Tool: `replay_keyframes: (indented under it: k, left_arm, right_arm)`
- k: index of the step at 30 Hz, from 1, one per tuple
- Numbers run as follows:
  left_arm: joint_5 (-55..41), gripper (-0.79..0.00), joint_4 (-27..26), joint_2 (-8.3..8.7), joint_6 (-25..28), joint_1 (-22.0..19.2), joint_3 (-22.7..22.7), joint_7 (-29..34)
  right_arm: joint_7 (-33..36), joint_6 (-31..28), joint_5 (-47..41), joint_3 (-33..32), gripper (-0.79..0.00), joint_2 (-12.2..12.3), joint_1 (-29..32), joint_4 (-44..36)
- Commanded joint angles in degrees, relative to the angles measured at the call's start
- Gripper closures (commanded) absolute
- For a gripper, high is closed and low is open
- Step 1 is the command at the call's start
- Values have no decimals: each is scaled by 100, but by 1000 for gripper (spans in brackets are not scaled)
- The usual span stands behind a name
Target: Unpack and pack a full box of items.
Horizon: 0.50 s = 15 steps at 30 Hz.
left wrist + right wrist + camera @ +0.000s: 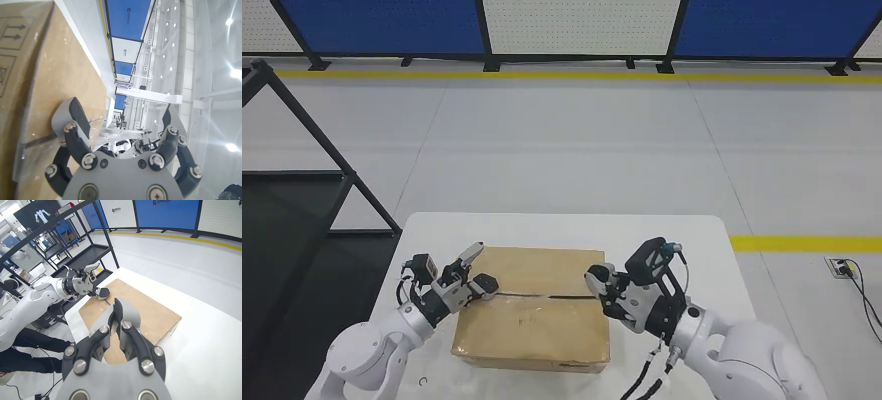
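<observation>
One closed cardboard box (532,310) sits on your white table (702,240) from above, left gripper (480,270) and right gripper (597,278) at opposite ends. Left wrist: fingers (79,115) spread, one against the lid by loose tape (121,135). Right wrist: fingers (118,309) clenched over the box.

Head camera, above my arms, looks down: table (682,240) and box (532,310) sit low in frame. Left wrist camera is close beside the box, facing the hall. Right wrist camera looks across the same box toward my left gripper (100,279).
</observation>
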<state>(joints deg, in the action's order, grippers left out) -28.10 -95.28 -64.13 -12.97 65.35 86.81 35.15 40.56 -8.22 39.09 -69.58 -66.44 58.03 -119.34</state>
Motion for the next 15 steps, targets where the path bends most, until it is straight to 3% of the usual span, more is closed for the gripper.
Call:
replay_keyframes:
  k: [1,15]
  left_arm:
    - [-20,-785,24,12,-28,21,59,34]
    - [-203,-785,48,52,94,168,279,54]
  right_arm:
    - [-27,-10,29,32,0,-6,-63,-14]
    - [-66,106,270,245,0,-50,-392,-195]
